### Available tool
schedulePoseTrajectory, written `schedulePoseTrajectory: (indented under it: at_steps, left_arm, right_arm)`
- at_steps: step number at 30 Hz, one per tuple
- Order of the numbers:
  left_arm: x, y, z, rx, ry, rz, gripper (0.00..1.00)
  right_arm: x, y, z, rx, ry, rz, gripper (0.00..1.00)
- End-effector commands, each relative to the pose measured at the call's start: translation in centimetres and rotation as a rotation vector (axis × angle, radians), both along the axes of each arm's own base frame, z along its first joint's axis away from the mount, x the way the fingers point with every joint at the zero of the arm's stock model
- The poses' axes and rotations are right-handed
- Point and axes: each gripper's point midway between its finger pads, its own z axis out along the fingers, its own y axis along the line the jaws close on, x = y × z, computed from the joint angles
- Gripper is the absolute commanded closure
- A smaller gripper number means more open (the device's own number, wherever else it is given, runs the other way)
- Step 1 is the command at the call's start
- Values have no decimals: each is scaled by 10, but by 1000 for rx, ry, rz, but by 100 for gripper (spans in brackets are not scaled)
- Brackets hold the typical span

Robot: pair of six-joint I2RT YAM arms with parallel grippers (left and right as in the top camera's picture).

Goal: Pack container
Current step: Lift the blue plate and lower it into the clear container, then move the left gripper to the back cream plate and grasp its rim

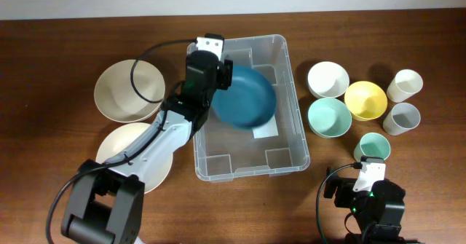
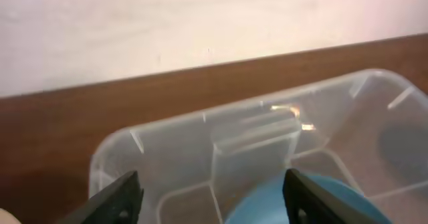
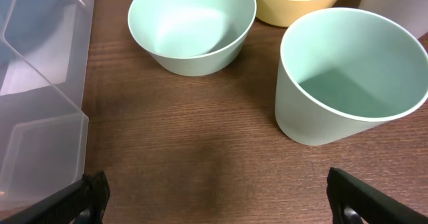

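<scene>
Your container [image 1: 299,139] sits mid-worktop [image 1: 58,40]: clear plastic, rectangular, rounded rim, ridged corners, white label [image 1: 266,131] on base. Blue dish [image 1: 244,97] inside, far half. Left pincer [image 2: 212,194] spread over its far-left corner. Right pincer [image 3: 214,200] spread, near right, pinching nothing.

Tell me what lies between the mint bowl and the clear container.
Nothing does. Only bare table separates the mint bowl from the container. The right wrist view shows this gap closest, and the overhead view agrees.
</scene>
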Motion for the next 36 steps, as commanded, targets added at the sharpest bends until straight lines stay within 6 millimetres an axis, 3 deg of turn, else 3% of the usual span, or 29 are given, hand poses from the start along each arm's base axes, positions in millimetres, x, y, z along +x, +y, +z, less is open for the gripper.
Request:
schedulePoseTrajectory:
  at_steps: [1, 5, 7, 10, 14, 16, 18, 23, 30, 36]
  left_arm:
    - [6, 19, 58, 16, -99, 59, 23]
    - [2, 70, 90, -6, -72, 160, 14]
    - [-3, 105, 99, -38, -45, 242, 1]
    - [-10, 163, 105, -101, -13, 346, 1]
    - [-24, 238, 93, -252, 68, 472, 1]
    - [-38, 282, 76, -329, 138, 563, 1]
    - [-51, 313, 59, -366, 197, 622, 1]
    - [-64, 344, 16, -391, 324, 692, 1]
    - [-58, 336, -62, -405, 529, 692, 1]
    - [-57, 335, -112, -415, 638, 699, 1]
  right_arm:
    - [1, 3, 3, -3, -12, 23, 1]
    - [1, 3, 3, -3, -12, 23, 1]
    - [1, 3, 3, -3, -12, 23, 1]
    - [1, 3, 3, -3, -12, 23, 1]
    - [1, 3, 3, -3, -12, 23, 1]
    - [1, 3, 3, -3, -12, 23, 1]
    - [1, 3, 3, -3, -12, 23, 1]
    - [1, 3, 3, -3, -12, 23, 1]
    - [1, 3, 3, -3, -12, 23, 1]
    - [1, 3, 3, -3, -12, 23, 1]
